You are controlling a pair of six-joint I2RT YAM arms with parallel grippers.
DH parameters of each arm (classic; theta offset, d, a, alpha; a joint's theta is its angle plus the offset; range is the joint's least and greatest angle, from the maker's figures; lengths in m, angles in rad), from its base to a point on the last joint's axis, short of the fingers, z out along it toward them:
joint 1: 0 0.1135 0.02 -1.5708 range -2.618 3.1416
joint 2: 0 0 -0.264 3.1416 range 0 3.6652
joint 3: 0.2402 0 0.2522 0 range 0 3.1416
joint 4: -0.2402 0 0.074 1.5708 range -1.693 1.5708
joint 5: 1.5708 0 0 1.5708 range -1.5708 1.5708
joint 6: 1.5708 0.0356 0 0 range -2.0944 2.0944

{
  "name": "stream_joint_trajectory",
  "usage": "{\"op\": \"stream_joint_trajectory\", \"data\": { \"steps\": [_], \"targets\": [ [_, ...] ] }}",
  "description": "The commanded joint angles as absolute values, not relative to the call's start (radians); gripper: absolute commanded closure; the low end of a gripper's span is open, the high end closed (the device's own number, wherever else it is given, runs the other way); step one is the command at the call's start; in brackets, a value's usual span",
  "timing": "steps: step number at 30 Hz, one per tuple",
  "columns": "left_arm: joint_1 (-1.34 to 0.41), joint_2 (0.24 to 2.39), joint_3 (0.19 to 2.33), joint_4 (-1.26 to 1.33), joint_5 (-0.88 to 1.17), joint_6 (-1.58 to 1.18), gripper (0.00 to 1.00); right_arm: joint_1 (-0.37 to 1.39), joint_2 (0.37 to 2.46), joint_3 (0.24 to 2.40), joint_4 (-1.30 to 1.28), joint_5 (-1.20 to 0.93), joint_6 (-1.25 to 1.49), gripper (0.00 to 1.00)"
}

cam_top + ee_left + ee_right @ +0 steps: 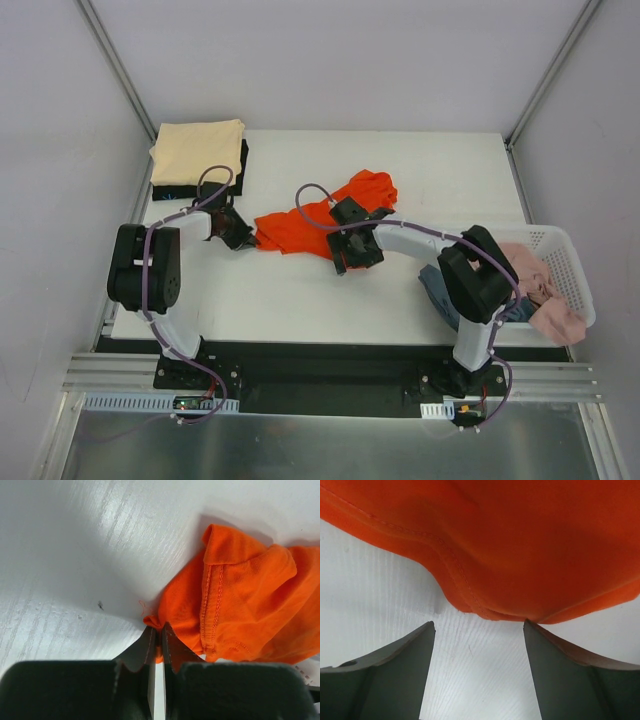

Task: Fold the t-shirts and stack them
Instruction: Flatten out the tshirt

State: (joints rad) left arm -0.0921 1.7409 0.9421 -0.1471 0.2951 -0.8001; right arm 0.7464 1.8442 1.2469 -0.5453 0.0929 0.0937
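Item: orange-red t-shirt [300, 228], crumpled mid-surface [300, 300] between both arms. left gripper [157, 628]: closed, pinching the shirt's left corner, arm reaching inward. right gripper [479, 624]: jaws apart, hem just beyond its tips, arm bent leftward.

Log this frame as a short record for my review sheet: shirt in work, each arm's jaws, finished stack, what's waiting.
shirt in work: orange t-shirt, crumpled, unfolded
left gripper: jaws shut on the orange t-shirt's left edge
right gripper: jaws open at the shirt's near hem, nothing between them
stack: cream t-shirt folded on top of black t-shirt, far left
waiting: pink t-shirt draped over the rim of the white basket; dusty blue t-shirt partly hidden by the right arm
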Motion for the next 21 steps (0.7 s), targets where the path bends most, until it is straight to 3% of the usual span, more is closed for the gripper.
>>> {"op": "stream_joint_trajectory", "data": {
  "steps": [1, 8, 10, 11, 12, 14, 15, 17, 21],
  "targets": [
    [-0.098, 1.706, 0.910, -0.183, 0.272, -0.796, 1.00, 0.762, 1.874, 1.276, -0.517, 0.155, 0.117, 0.26],
    [-0.098, 1.692, 0.899, -0.183, 0.262, -0.795, 1.00, 0.749, 1.962, 1.348, -0.500, 0.253, 0.113, 0.30],
    [-0.098, 1.686, 0.891, -0.183, 0.255, -0.793, 1.00, 0.742, 1.980, 1.359, -0.486, 0.250, 0.117, 0.37],
    [-0.098, 1.683, 0.890, -0.183, 0.253, -0.793, 1.00, 0.735, 1.982, 1.359, -0.477, 0.253, 0.118, 0.41],
    [-0.098, 1.678, 0.884, -0.181, 0.250, -0.793, 1.00, 0.733, 1.980, 1.359, -0.476, 0.262, 0.118, 0.55],
    [-0.098, 1.663, 0.879, -0.183, 0.242, -0.792, 1.00, 0.732, 1.968, 1.351, -0.474, 0.288, 0.120, 0.72],
    [-0.098, 1.648, 0.877, -0.184, 0.232, -0.790, 1.00, 0.732, 1.938, 1.344, -0.474, 0.296, 0.118, 0.87],
    [-0.098, 1.631, 0.879, -0.189, 0.226, -0.770, 1.00, 0.732, 1.896, 1.316, -0.480, 0.308, 0.109, 0.97],
    [-0.098, 1.518, 0.934, -0.253, 0.120, -0.713, 1.00, 0.733, 1.714, 1.285, -0.517, 0.325, 0.066, 0.99]
  ]
}}
